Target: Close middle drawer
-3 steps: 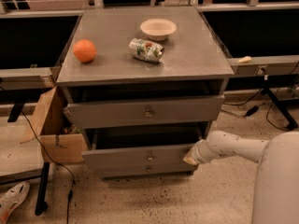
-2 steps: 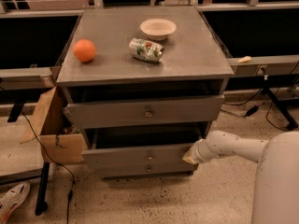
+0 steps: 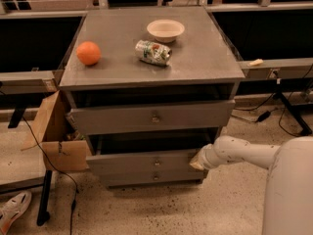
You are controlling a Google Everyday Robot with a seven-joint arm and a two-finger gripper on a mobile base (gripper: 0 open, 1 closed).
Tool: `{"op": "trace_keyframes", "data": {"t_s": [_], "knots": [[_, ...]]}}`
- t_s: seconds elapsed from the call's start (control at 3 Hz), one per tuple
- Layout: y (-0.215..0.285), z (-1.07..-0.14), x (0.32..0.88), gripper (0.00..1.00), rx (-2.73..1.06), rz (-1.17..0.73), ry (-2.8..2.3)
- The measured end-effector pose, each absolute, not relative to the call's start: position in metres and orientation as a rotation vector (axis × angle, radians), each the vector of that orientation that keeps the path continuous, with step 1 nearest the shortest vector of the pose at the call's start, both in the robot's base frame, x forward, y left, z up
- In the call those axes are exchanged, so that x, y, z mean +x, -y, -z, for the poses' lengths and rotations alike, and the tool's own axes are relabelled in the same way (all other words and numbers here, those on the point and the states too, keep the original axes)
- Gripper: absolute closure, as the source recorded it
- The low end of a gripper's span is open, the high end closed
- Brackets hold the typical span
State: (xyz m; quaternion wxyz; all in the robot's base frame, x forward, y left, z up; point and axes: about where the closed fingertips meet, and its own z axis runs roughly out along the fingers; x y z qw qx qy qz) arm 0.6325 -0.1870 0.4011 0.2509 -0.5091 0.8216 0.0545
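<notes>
The middle drawer point(image 3: 142, 163) is the grey front with a small round knob, second tier of the grey cabinet point(image 3: 122, 62). It stands pulled out a little, with a dark gap above its front. My gripper point(image 3: 197, 160), at the end of the white arm point(image 3: 244, 153) coming in from the right, sits against the right end of that drawer front. The top drawer point(image 3: 151, 116) above it also juts out from the cabinet. The lowest drawer point(image 3: 155, 177) sits just beneath the middle one.
On the cabinet top lie an orange point(image 3: 88, 53), a tipped can point(image 3: 153, 52) and a white bowl point(image 3: 166, 30). An open cardboard box point(image 3: 54, 136) leans against the cabinet's left side. Cables point(image 3: 288, 116) and a stand foot point(image 3: 44, 199) are on the floor.
</notes>
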Motion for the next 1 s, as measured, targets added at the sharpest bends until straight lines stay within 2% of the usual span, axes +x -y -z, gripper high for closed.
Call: {"op": "trace_keyframes", "data": {"t_s": [1.0], "knots": [[0.1874, -0.4082, 0.6408, 1.00, -1.293, -0.128, -2.155]]}}
